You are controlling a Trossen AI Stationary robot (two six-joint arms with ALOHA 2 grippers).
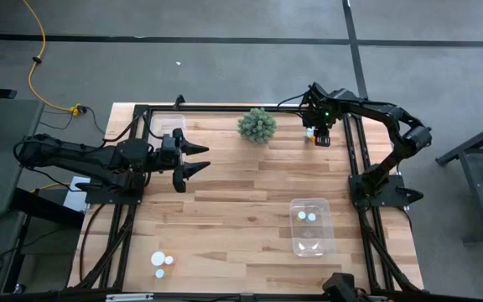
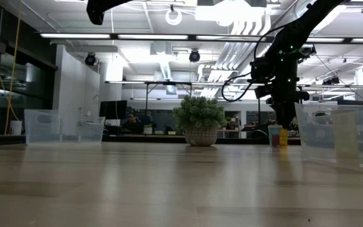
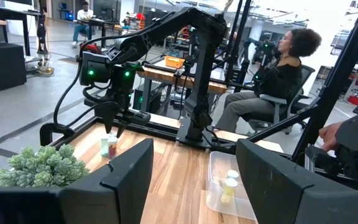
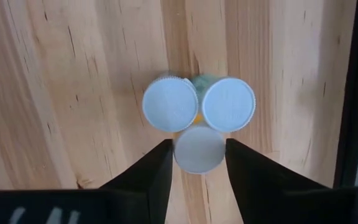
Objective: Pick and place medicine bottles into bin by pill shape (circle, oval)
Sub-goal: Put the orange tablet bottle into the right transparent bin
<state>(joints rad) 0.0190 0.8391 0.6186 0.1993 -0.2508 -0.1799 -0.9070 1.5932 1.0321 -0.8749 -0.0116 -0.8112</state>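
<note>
The right gripper [image 4: 195, 163] is down over a tight cluster of three bottles [image 4: 197, 118] at the upper right of the high view, its fingers [image 4: 149, 174] set either side of the nearest cap [image 4: 199, 149] and apparently just touching it; whether they have clamped I cannot tell. This looks like the pick step: the next move calls for a firm close on that one bottle, then a straight lift so the two touching neighbours are not dragged over. The cluster sits near the bench [image 1: 225, 210] edge and the dark frame rail [image 1: 352, 151]. The way toward the clear bin [image 1: 311, 225] at lower centre-right looks open. The plant [image 1: 257, 125] stands well apart at upper centre. The left gripper [image 1: 193, 159] waits at centre-left, fingers apart, holding nothing.
</note>
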